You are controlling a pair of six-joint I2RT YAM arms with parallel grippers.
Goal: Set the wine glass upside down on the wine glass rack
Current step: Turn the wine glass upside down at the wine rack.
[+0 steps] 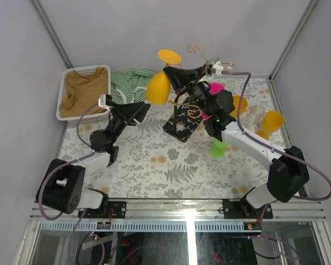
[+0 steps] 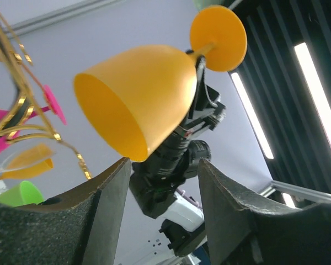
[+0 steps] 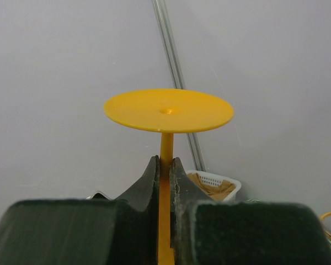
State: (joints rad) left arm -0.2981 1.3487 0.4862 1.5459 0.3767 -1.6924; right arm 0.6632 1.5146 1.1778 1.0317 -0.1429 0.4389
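My right gripper (image 1: 174,74) is shut on the stem of a yellow wine glass (image 1: 159,87) and holds it in the air, foot (image 1: 169,56) up and bowl down, to the left of the gold rack (image 1: 194,51). The rack's black base (image 1: 182,126) stands on the table. In the right wrist view the pads (image 3: 149,179) pinch the stem (image 3: 166,146) under the foot (image 3: 168,110). My left gripper (image 1: 139,110) is open and empty below the glass. Its view looks up at the bowl (image 2: 138,94) and the rack arms (image 2: 16,110).
A pink glass (image 1: 216,88) hangs on the rack. A green glass (image 1: 218,148) and orange glasses (image 1: 271,122) stand at the right. A white basket (image 1: 64,94) with brown cloth and a striped green cloth (image 1: 127,83) lie at the back left.
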